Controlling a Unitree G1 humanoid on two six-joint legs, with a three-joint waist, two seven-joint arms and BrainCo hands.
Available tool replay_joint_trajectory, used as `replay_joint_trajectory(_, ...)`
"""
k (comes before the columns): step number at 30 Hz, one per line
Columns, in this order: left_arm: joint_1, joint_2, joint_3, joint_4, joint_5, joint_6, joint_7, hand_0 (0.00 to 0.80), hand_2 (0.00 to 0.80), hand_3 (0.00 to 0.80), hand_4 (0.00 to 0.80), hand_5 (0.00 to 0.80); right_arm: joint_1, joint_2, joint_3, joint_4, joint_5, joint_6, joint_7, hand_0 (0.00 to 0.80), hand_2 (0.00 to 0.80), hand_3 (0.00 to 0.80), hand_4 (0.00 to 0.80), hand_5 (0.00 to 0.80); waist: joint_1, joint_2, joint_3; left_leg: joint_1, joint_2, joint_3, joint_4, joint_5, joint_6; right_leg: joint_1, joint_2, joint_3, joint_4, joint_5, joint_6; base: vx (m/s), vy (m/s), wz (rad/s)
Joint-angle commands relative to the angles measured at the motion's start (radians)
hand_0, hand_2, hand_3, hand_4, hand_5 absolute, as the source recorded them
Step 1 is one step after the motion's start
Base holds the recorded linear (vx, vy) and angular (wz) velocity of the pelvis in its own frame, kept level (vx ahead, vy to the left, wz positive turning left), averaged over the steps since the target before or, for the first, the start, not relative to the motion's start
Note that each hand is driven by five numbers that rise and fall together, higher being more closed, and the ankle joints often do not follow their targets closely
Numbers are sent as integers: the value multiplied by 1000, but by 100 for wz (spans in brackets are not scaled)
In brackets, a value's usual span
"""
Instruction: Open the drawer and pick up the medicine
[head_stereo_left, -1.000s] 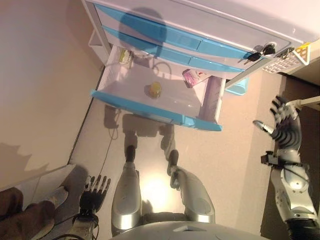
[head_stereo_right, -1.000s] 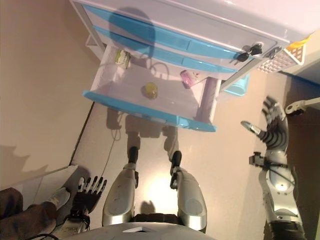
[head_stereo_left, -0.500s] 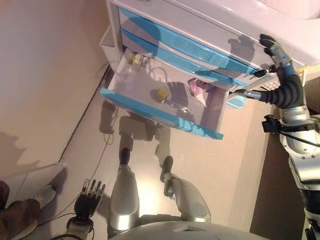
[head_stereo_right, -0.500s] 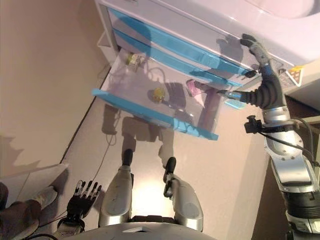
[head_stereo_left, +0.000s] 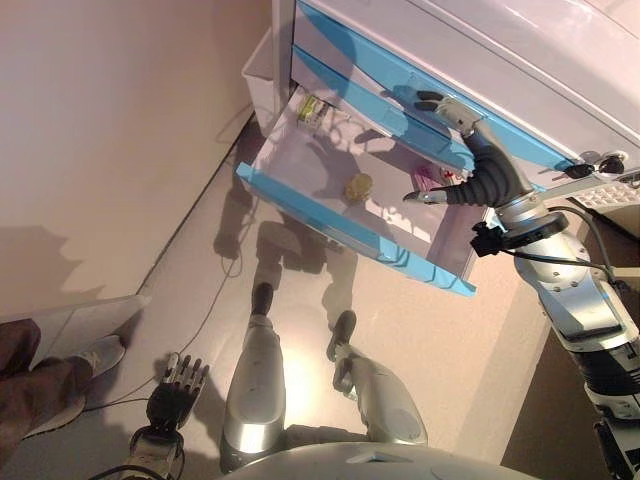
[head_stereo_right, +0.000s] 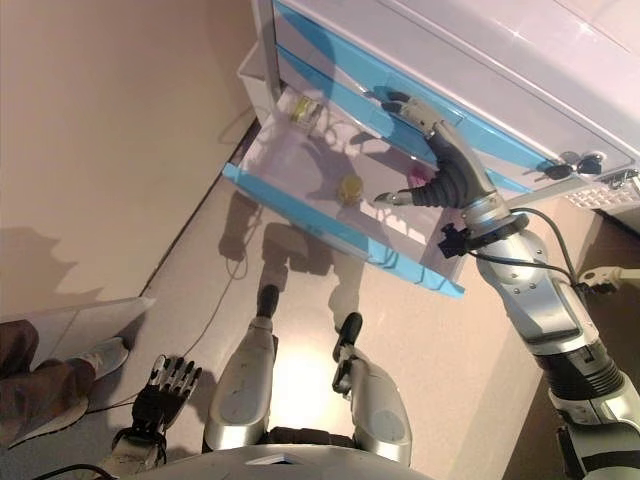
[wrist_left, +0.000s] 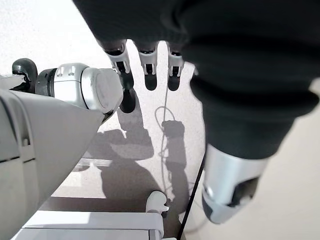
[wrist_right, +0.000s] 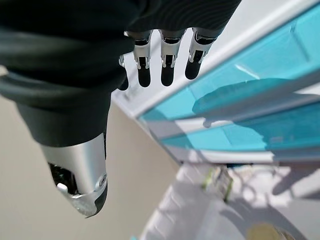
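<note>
Drawer (head_stereo_left: 330, 215): pulled out of the white cabinet (head_stereo_left: 560, 70), its blue front toward the robot, the white tray open to view.
Medicine: three items lie in the drawer; a small yellow bottle (head_stereo_left: 358, 186) near the middle, a green-labelled bottle (head_stereo_left: 307, 108) in the back left corner, a pink pack (head_stereo_left: 430, 180) at the right side.
Right hand (head_stereo_left: 470, 165): fingers straight and spread, holding nothing, poised above the right end of the drawer, over the pink pack and apart from it.
Left hand (head_stereo_left: 175, 385): hangs low beside the robot, fingers straight and relaxed, empty.
Person: a leg and a shoe (head_stereo_left: 85, 362) on the floor at the lower left.
</note>
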Motion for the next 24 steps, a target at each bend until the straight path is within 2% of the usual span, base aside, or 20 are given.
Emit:
replay_joint_trajectory(1,13,30,-29,-7,38,-40,-8,0,0,0,0,0,-73,-62,26,-18,-25,8,-33,0,0,0,0,0,10,-8,-16,-7,-57,3,3,-65,46,6,-35,16,45,11,81,0,0,0)
replay_joint_trajectory(14,11,48,-43,-27,35,-12,14,0,0,0,0,0,-167,-65,171,189,-108,95,-108,0,0,0,0,0,33,27,4,-58,-75,-9,31,-62,51,-36,-48,-3,71,8,75,0,-4,7)
replay_joint_trajectory(24,4,48,-67,-48,44,-3,11,0,0,0,0,0,-209,-33,246,393,-103,84,-151,0,0,0,0,0,42,50,4,-91,-87,-21,46,-59,55,-69,-57,-15,89,5,68,-7,3,6)
